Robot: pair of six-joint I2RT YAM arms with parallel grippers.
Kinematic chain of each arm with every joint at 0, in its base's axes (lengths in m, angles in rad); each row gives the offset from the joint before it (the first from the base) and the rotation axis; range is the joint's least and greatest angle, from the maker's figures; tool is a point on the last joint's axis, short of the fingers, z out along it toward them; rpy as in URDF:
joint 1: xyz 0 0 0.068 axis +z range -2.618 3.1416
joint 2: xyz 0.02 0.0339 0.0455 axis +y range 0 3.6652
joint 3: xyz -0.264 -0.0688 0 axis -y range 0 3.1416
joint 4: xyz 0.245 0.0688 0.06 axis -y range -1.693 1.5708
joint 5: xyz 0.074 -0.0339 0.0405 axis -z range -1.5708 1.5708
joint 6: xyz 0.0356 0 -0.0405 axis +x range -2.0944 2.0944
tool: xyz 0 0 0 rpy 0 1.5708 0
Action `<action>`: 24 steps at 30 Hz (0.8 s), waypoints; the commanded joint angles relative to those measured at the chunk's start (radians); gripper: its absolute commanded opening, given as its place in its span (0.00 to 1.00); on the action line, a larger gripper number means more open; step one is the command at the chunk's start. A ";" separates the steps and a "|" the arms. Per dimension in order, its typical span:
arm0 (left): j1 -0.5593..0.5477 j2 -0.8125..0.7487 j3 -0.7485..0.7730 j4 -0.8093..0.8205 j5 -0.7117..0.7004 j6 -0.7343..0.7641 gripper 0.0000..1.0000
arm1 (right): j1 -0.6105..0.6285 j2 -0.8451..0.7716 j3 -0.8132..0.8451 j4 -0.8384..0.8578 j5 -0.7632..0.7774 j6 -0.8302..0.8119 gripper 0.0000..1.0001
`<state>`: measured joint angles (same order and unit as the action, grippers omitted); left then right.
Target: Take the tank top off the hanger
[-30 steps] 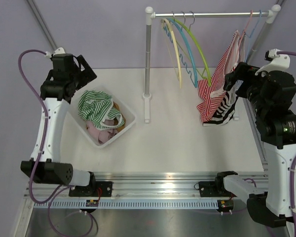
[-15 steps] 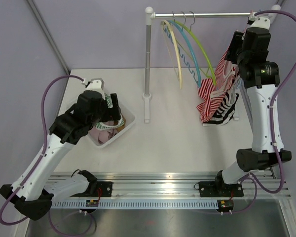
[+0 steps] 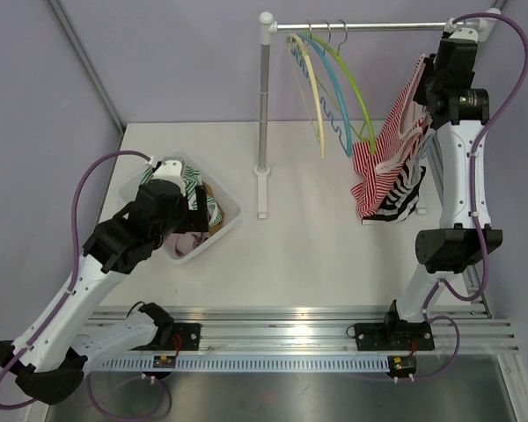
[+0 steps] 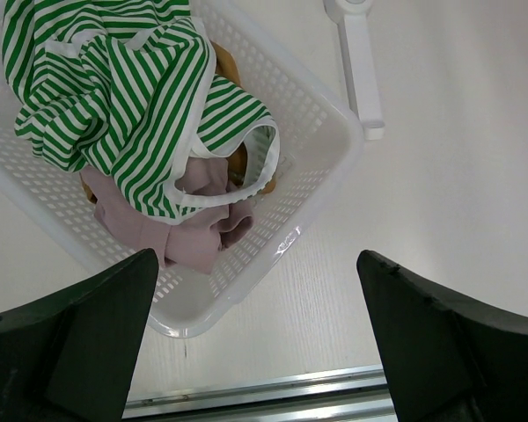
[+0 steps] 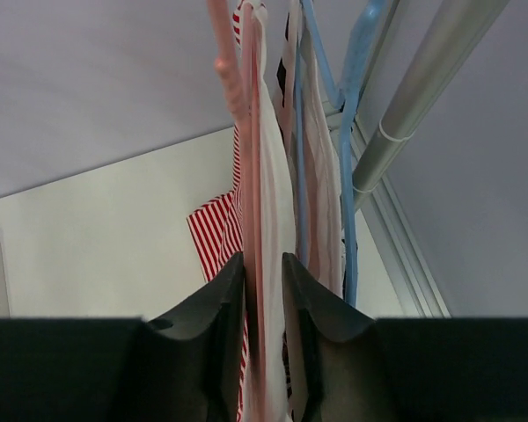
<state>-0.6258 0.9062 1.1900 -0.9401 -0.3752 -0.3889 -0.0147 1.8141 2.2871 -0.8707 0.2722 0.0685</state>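
Note:
A red-and-white striped tank top (image 3: 375, 165) hangs on a pink hanger (image 3: 443, 42) at the right end of the rail (image 3: 378, 26). My right gripper (image 3: 425, 77) is up beside the rail, at the garment's shoulder. In the right wrist view it (image 5: 262, 257) is shut on the tank top's white strap (image 5: 271, 176), with the pink hanger's arm (image 5: 230, 75) also between the jaws. My left gripper (image 3: 199, 195) hovers over the white basket (image 3: 231, 217). In its wrist view it (image 4: 255, 255) stands wide open and holds nothing.
A black-and-white striped top (image 3: 406, 189) hangs on a blue hanger (image 5: 347, 176) just behind the tank top. Yellow (image 3: 310, 83), blue (image 3: 333, 92) and green (image 3: 356, 88) empty hangers hang near the rail's left end. The rack post (image 3: 263, 105) stands centre. The basket holds a green-striped garment (image 4: 123, 97) and a pink one (image 4: 150, 233).
My right arm has moved to the rail and its jaws have closed round the strap and hanger arm. The left arm drew back and now hovers over the basket, still open.

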 commanded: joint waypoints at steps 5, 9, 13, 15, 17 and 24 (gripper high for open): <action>-0.005 -0.006 -0.012 0.046 -0.016 0.038 0.99 | -0.031 0.011 0.052 -0.002 -0.080 -0.016 0.08; -0.005 -0.003 -0.012 0.049 -0.016 0.039 0.99 | -0.031 0.002 0.086 -0.010 -0.113 -0.012 0.00; -0.005 0.003 -0.012 0.050 -0.014 0.038 0.99 | -0.031 -0.009 0.141 -0.022 -0.160 -0.013 0.00; -0.005 0.005 -0.009 0.052 -0.013 0.038 0.99 | -0.031 -0.012 0.167 -0.019 -0.194 -0.015 0.00; -0.005 0.008 -0.006 0.052 -0.013 0.038 0.99 | -0.031 -0.024 0.178 -0.011 -0.223 -0.013 0.00; -0.005 -0.004 0.013 0.050 -0.008 0.027 0.99 | -0.031 -0.071 0.173 -0.027 -0.373 0.037 0.00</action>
<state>-0.6262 0.9134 1.1809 -0.9337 -0.3752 -0.3660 -0.0452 1.8187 2.4287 -0.9287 -0.0105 0.0772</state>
